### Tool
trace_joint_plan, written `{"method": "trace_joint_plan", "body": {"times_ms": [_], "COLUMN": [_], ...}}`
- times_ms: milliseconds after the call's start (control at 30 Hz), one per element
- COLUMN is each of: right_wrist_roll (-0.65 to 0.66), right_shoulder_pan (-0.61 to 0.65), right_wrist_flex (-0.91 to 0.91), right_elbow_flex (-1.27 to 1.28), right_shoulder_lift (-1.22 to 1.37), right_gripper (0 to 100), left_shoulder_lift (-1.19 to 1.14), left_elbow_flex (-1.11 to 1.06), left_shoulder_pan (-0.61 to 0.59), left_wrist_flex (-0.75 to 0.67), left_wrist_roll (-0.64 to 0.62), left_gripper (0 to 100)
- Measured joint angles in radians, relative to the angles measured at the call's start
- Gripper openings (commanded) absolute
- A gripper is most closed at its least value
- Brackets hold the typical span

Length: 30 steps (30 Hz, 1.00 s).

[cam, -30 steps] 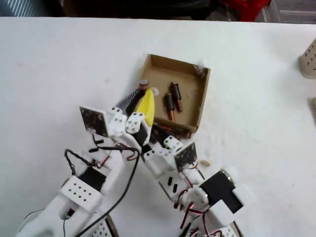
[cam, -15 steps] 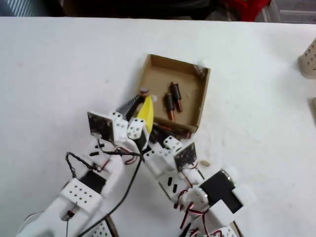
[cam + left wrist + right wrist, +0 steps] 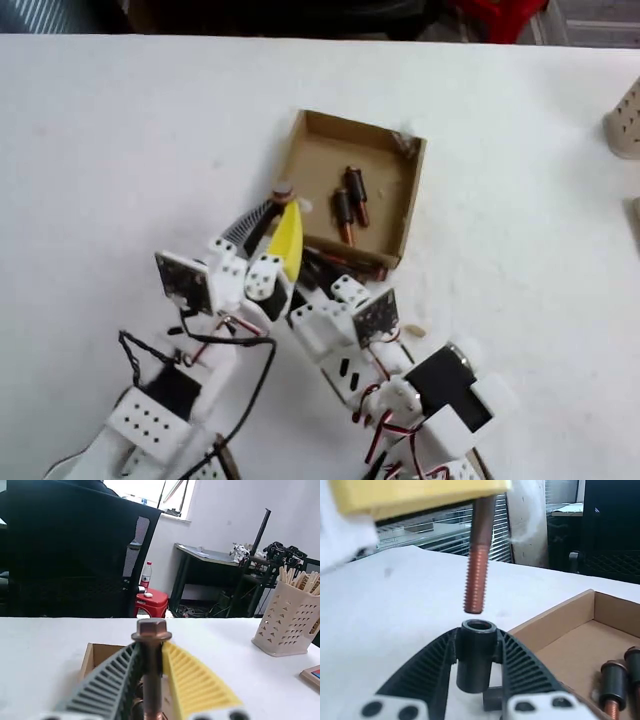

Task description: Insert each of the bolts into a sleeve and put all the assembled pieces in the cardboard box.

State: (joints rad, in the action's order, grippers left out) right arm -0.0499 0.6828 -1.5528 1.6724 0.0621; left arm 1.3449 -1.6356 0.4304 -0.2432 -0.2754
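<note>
From above, my left pincer (image 3: 281, 210) grips a copper bolt (image 3: 284, 190) just beside the cardboard box (image 3: 322, 158). Left wrist: the bolt stands head-up between my ribbed fingers (image 3: 107, 680). Right wrist: my right pincer (image 3: 476, 639) clamps an upright black sleeve (image 3: 476, 660), with the bolt tip just above its mouth, not touching.

White table (image 3: 120, 130) under bright, even light. A beige perforated holder (image 3: 625, 120) stands at its 2 o'clock edge, and a red stool (image 3: 497, 15) lies beyond at 1 o'clock. Behind are a black mesh chair (image 3: 75, 555), a white wall (image 3: 225, 510), a dark desk (image 3: 210, 557) and possibly a window (image 3: 145, 490).
</note>
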Motion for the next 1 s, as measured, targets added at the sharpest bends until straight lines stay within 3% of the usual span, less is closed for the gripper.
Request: {"method": "trace_joint_plan", "body": {"times_ms": [133, 767, 1000], "right_wrist_roll": [0.0, 0.0, 0.0], "right_shoulder_pan": [0.0, 0.0, 0.0], "right_wrist_flex": [0.0, 0.0, 0.0], "right_elbow_flex": [0.0, 0.0, 0.0], "right_shoulder_lift": [0.0, 0.0, 0.0], "right_gripper": [1.6, 1.6, 1.6], "left_shoulder_lift": [0.1, 0.124, -0.11], "left_elbow_flex": [-0.023, -0.054, 0.014], "left_shoulder_pan": [0.002, -0.025, -0.052], "left_wrist_flex": [0.06, 0.037, -0.123], "left_wrist_roll": [0.0, 0.0, 0.0], "left_gripper": [2, 2, 2]}}
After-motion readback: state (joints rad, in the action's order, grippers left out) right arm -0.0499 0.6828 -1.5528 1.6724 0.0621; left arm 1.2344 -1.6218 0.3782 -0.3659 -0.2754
